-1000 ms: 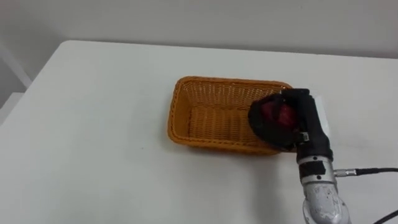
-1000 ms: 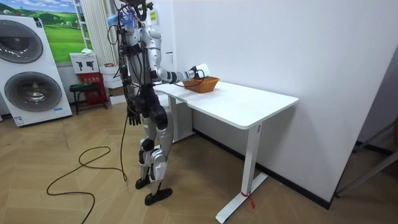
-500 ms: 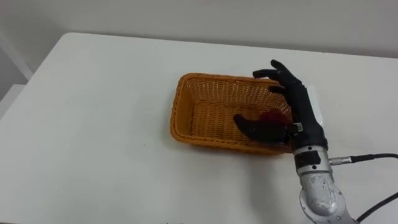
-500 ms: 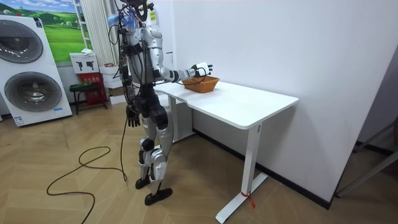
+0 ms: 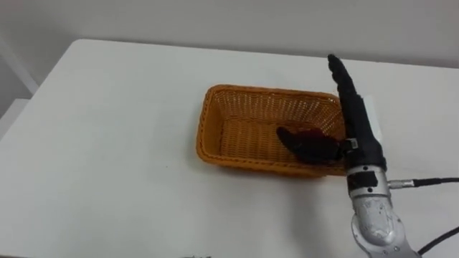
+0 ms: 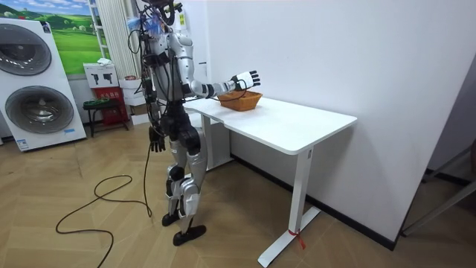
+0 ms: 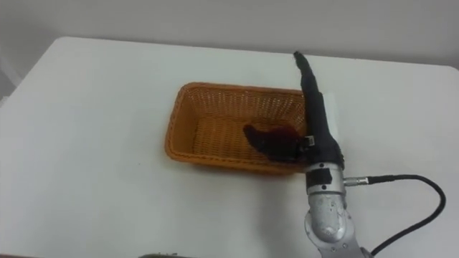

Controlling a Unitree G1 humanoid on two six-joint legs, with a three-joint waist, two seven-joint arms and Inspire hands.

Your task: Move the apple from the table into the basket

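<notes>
basket (image 5: 203, 132): orange-tan all over, with a fine woven wicker pattern on its walls and floor and a braided rim
apple (image 5: 314, 134): dark red
right robot hand (image 5: 356, 129): black, with a white tag at its back and a silver-grey wrist below
surface (image 5: 107, 143): plain white, no pattern
wall (image 6: 335, 59): plain white
floor (image 6: 89, 238): light brown wood in a herringbone pattern
washing machine (image 6: 37, 74): white body, dark grey round door
wall picture (image 6: 74, 37): green hills under a blue sky
left robot hand (image 6: 155, 139): black
</notes>
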